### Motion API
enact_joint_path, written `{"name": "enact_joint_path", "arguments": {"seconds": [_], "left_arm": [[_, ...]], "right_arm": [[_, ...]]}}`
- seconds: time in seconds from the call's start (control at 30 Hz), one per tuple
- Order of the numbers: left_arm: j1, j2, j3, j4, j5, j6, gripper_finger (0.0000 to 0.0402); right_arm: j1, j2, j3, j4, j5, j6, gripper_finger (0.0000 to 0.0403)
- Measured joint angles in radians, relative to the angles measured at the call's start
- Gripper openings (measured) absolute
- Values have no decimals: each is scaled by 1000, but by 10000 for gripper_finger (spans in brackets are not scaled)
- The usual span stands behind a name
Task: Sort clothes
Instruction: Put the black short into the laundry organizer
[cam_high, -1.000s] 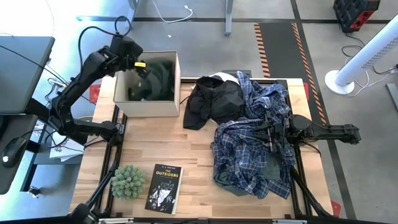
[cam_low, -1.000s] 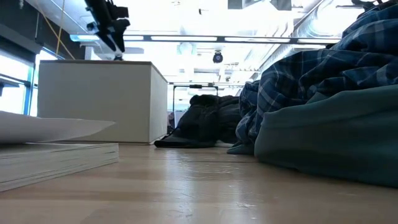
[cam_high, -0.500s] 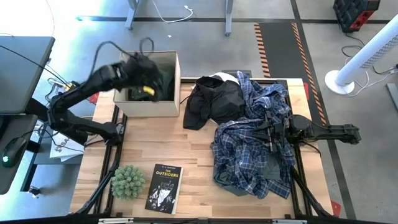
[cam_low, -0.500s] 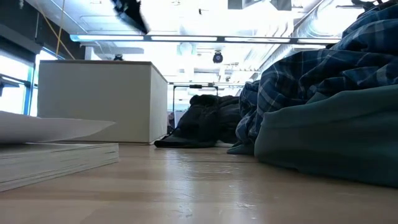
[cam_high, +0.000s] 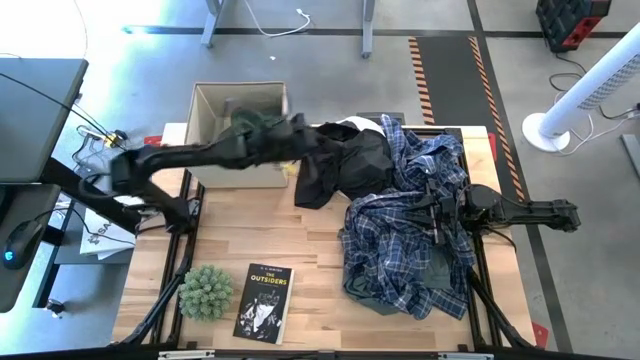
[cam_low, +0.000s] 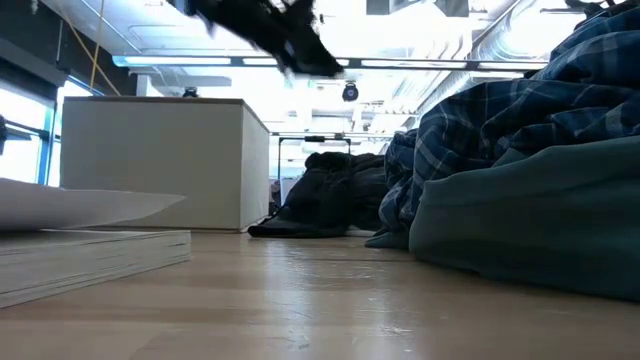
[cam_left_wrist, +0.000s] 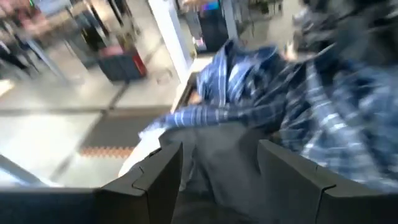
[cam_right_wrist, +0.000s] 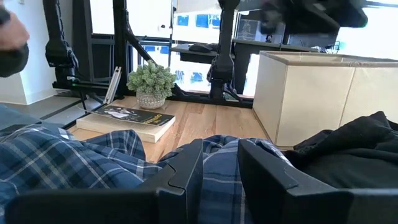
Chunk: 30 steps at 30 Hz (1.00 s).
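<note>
My left gripper (cam_high: 292, 150) spread, empty, above black garment (cam_high: 340, 165) at 12 o'clock. Right gripper (cam_high: 432, 212) rests on plaid shirts (cam_high: 410, 235) at 3 o'clock; grip unclear.

Cardboard box (cam_high: 240, 100) sitting at the table's (cam_high: 300, 250) ten o'clock corner, one garment (cam_high: 250, 118) lying inside it. Black garment (cam_high: 345, 165) lying just beside the box toward three o'clock, at the twelve o'clock edge. Plaid shirts (cam_high: 410, 215) spreading from two to four o'clock, touching it. Right gripper (cam_high: 437, 212) resting on that pile. Left gripper (cam_high: 290, 135) hanging above the black garment. Plant (cam_high: 205, 292) and book (cam_high: 263, 302) sitting side by side at seven o'clock.
</note>
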<state>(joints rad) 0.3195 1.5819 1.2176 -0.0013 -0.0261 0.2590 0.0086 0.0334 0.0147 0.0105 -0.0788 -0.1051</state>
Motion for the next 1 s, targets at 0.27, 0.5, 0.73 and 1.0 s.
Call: {"name": "enact_joint_path", "arguments": {"seconds": [0.27, 0.5, 0.73, 1.0], "left_arm": [[60, 397, 264, -69, -45, 19, 205], [57, 592, 380, -197, -104, 46, 185], [10, 589, 381, -246, -228, 149, 30], [-48, 345, 439, -230, -171, 159, 8]], "right_arm": [[0, 0, 0, 0, 0, 0, 99], [0, 0, 0, 0, 0, 0, 99], [0, 0, 0, 0, 0, 0, 99], [0, 0, 0, 0, 0, 0, 99]]}}
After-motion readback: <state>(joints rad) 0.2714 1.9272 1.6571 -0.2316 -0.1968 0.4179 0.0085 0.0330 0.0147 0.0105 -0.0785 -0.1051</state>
